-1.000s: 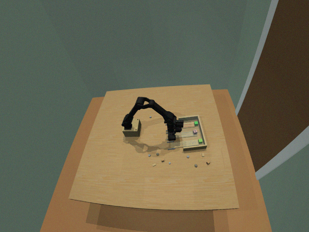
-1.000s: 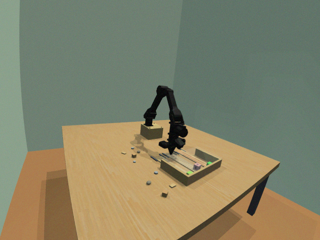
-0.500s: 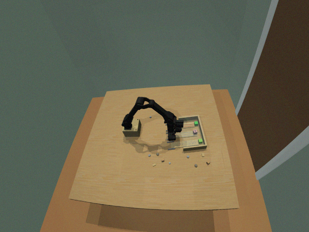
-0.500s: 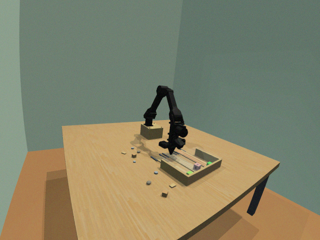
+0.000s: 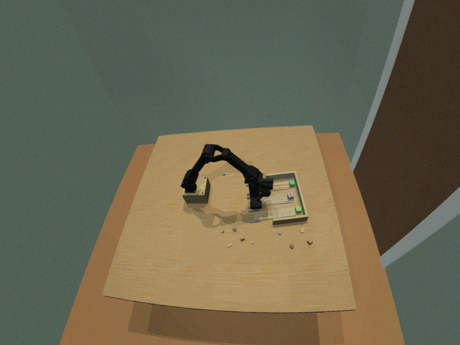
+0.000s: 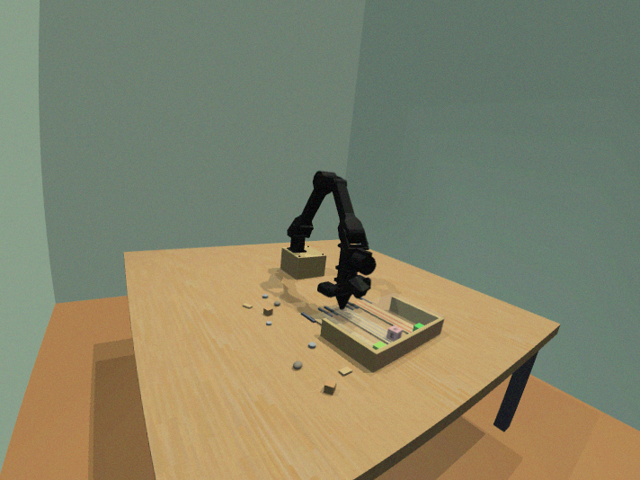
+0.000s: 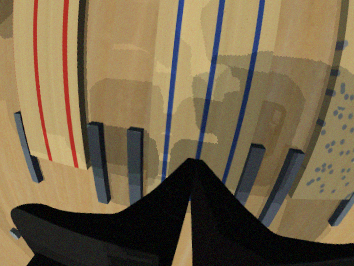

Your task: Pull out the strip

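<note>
Your gripper (image 7: 189, 176) hides the near end of the blue-lined strip (image 7: 214, 56); its fingers are pressed together on nothing. The pink cube (image 5: 290, 195) sits at the tray's (image 5: 301, 196) far end, label unreadable. Wooden table (image 6: 207, 392), green walls.

Green walls (image 6: 207, 102) — wooden table (image 6: 207, 413)

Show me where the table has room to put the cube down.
Free: the near stretch between the scattered bits and the table's front edge; also behind the base. Crowded: the tray, and around the shut pincer.
</note>
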`<state>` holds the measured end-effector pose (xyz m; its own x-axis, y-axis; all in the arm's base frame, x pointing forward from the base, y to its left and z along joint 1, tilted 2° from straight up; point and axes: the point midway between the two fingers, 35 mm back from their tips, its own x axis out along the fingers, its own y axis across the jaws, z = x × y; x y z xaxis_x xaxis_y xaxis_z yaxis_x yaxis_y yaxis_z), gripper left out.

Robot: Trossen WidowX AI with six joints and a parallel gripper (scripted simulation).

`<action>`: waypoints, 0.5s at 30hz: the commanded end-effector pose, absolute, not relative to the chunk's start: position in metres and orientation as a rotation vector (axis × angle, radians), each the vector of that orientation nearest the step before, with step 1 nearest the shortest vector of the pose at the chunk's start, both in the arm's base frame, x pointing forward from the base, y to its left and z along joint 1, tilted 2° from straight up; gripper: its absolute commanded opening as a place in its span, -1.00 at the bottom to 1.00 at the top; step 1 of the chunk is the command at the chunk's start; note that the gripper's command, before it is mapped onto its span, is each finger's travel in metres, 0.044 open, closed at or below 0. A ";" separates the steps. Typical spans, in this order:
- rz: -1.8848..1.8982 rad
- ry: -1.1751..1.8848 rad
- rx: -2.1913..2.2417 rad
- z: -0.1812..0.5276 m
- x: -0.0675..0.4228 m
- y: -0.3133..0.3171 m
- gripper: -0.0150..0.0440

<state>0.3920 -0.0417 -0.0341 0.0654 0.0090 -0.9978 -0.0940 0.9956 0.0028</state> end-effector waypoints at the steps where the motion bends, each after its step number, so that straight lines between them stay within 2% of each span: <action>1: 0.076 1.504 -0.074 -0.037 0.393 -0.042 -0.49; 15: 0.076 1.505 -0.074 -0.039 0.377 -0.044 -0.49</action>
